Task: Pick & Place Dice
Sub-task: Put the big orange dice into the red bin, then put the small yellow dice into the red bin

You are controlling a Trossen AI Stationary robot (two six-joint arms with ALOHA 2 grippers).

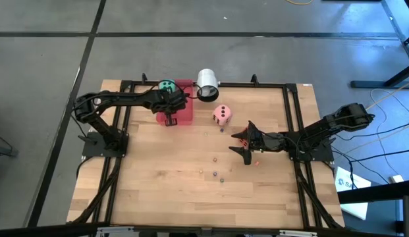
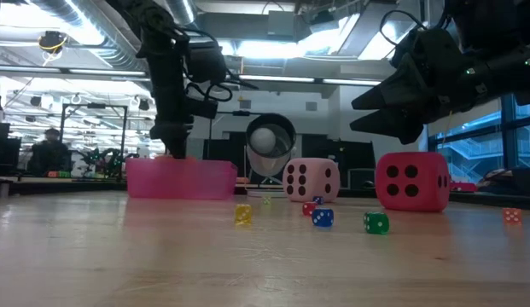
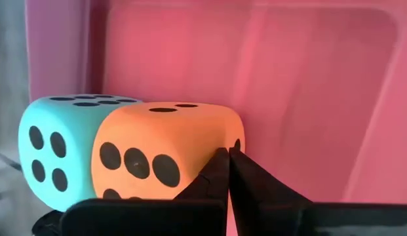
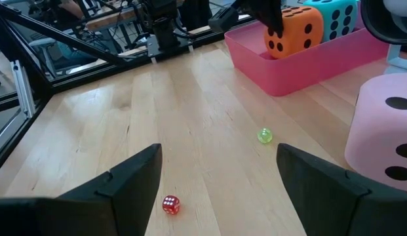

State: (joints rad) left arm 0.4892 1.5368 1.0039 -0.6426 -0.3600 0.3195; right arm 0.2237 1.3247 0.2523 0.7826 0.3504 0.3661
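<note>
Left wrist view shows the left gripper (image 3: 228, 172), fingers pressed together holding nothing, beside the soft orange cube die (image 3: 165, 152) and turquoise-green die (image 3: 54, 149) inside the pink plastic bin (image 3: 308, 85), apparently deposited, while the right gripper (image 1: 247, 143) gapes wide and empty near the red die (image 2: 412, 181), pink die (image 1: 222, 114) nearby.

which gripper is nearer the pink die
Right. The right gripper, open, hovers just beside the pink die, nearer the table's front. The left gripper, shut, is farther off, over the pink bin.
</note>
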